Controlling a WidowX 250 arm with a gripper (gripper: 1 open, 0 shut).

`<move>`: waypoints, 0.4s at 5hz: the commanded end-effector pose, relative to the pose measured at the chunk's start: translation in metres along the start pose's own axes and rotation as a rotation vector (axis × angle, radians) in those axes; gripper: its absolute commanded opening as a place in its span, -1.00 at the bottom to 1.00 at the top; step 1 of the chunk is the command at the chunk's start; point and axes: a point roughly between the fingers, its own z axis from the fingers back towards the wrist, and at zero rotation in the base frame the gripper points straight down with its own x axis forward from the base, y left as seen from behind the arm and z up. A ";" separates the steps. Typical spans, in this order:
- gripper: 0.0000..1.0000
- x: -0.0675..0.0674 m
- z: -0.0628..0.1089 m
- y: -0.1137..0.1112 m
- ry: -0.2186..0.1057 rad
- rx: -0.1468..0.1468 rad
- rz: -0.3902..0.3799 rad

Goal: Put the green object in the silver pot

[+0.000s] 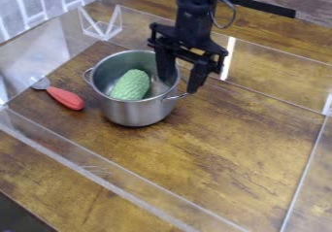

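Green object (130, 84) lies inside the silver pot (115, 113); the gripper (181, 79) hangs at the pot's far-right rim, its 2 fingers apart, holding nothing.

**Layout: table**

Silver pot (131, 101) left of centre on table (234, 168); green object (130, 84) inside it. Handled tool (58, 95) just left of pot. Gripper (181, 83) above pot's right rim.

One green object (130, 84), one silver pot (120, 113), one red-handled tool (64, 98)
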 end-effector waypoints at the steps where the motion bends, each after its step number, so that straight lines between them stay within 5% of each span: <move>1: 1.00 0.009 0.035 -0.008 -0.073 -0.007 -0.031; 2: 1.00 0.008 0.046 -0.023 -0.071 -0.004 -0.107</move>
